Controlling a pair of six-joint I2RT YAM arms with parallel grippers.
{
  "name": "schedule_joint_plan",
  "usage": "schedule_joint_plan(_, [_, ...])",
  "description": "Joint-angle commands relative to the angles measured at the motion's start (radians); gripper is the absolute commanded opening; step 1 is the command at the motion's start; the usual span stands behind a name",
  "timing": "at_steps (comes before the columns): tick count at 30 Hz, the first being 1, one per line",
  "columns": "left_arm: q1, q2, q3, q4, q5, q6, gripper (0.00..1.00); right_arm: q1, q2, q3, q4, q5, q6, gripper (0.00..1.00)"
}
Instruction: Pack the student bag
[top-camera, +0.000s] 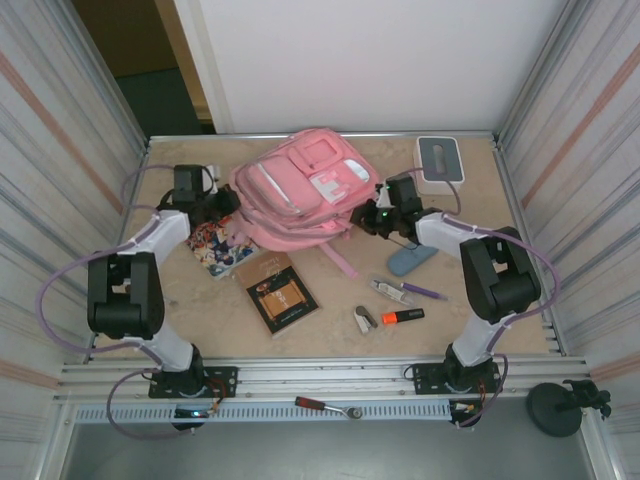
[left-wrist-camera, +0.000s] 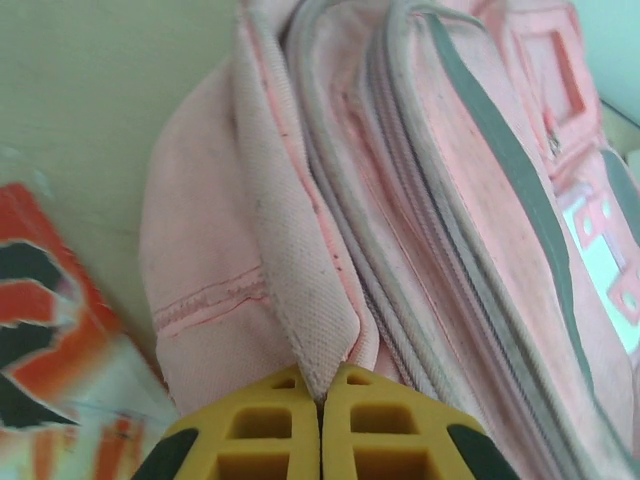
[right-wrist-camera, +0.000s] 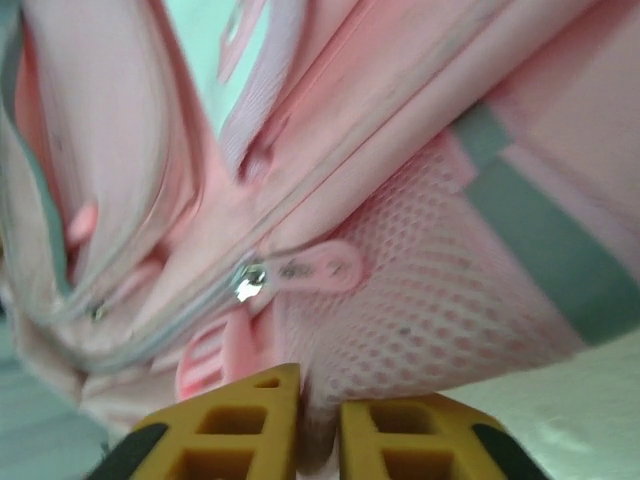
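The pink student bag (top-camera: 303, 190) lies flat at the back middle of the table, front pockets up. My left gripper (top-camera: 226, 204) is at its left edge. In the left wrist view its yellow fingers (left-wrist-camera: 270, 425) are shut on a fold of the bag's pink fabric (left-wrist-camera: 305, 300), and the left gripper (left-wrist-camera: 322, 388) pinches the tip of that fold. My right gripper (top-camera: 363, 219) is at the bag's right edge. The right gripper (right-wrist-camera: 322, 400) is opening around a bunch of the pink mesh side pocket (right-wrist-camera: 420, 310), just below a pink zip pull (right-wrist-camera: 318, 268).
A colourful booklet (top-camera: 217, 246) lies under my left forearm and a brown book (top-camera: 281, 292) sits in front of the bag. A blue case (top-camera: 412, 259), purple pen (top-camera: 424, 291), orange marker (top-camera: 402, 316) and small stapler (top-camera: 365, 319) lie front right. A white box (top-camera: 440, 161) stands back right.
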Motion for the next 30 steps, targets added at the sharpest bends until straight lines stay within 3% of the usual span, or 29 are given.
schedule_joint_plan(1, [0.022, 0.064, 0.083, 0.029, 0.068, 0.059, 0.00, 0.008, 0.004, 0.000, 0.030, -0.016, 0.005, 0.25])
schedule_joint_plan(6, [0.066, 0.161, 0.155, 0.031, 0.108, 0.069, 0.12, -0.075, -0.039, -0.035, -0.032, 0.052, -0.036, 0.56])
schedule_joint_plan(9, [0.085, 0.168, 0.179, 0.025, 0.091, 0.075, 0.33, -0.100, -0.035, -0.028, -0.040, 0.074, -0.047, 0.66])
schedule_joint_plan(13, [0.090, 0.074, 0.117, 0.043, 0.038, 0.062, 0.55, -0.121, 0.002, 0.007, -0.040, 0.133, -0.055, 0.82])
schedule_joint_plan(17, [0.061, -0.080, -0.061, 0.144, 0.028, 0.005, 0.65, -0.139, 0.102, 0.075, 0.011, 0.095, -0.011, 0.88])
schedule_joint_plan(21, [-0.092, -0.251, -0.259, 0.236, -0.042, 0.004, 0.70, -0.123, 0.202, 0.160, 0.030, 0.071, 0.023, 0.73])
schedule_joint_plan(24, [-0.275, -0.333, -0.366, 0.287, -0.119, 0.028, 0.72, -0.128, 0.203, 0.162, 0.078, 0.043, 0.056, 0.33])
schedule_joint_plan(26, [-0.378, -0.361, -0.424, 0.327, -0.162, 0.052, 0.72, -0.130, 0.171, 0.132, 0.130, 0.028, 0.096, 0.14])
schedule_joint_plan(27, [-0.427, -0.367, -0.454, 0.362, -0.183, 0.065, 0.73, -0.127, 0.148, 0.105, 0.176, 0.019, 0.131, 0.08])
schedule_joint_plan(30, [-0.541, -0.349, -0.508, 0.444, -0.246, 0.139, 0.73, -0.112, 0.077, 0.038, 0.282, 0.009, 0.235, 0.02])
